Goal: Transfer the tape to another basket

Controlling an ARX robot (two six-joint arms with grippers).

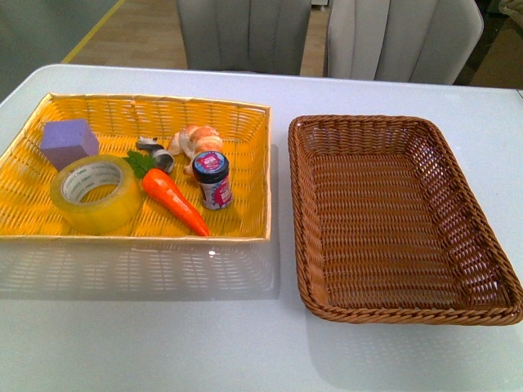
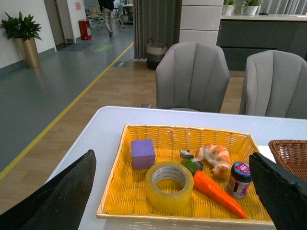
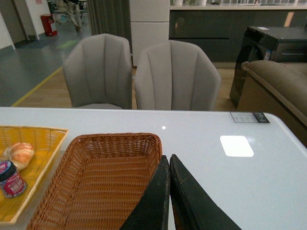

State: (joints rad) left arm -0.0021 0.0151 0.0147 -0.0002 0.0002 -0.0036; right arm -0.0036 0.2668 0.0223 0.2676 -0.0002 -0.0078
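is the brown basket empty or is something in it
Empty. Only bare weave shows inside the brown basket; the tape lies in the yellow basket, next to the carrot.

A glossy white counter [image 1: 245,351] reflects a ceiling light. Behind it, two grey upholstered chairs [image 2: 193,76] stand on light wood flooring [image 2: 122,88]. A yellow line [image 2: 72,104] edges the grey floor [image 2: 38,91], where a potted plant [image 2: 21,28] stands against a white wall. A brown sofa [image 3: 280,79] sits near dark cabinets [image 3: 211,31].
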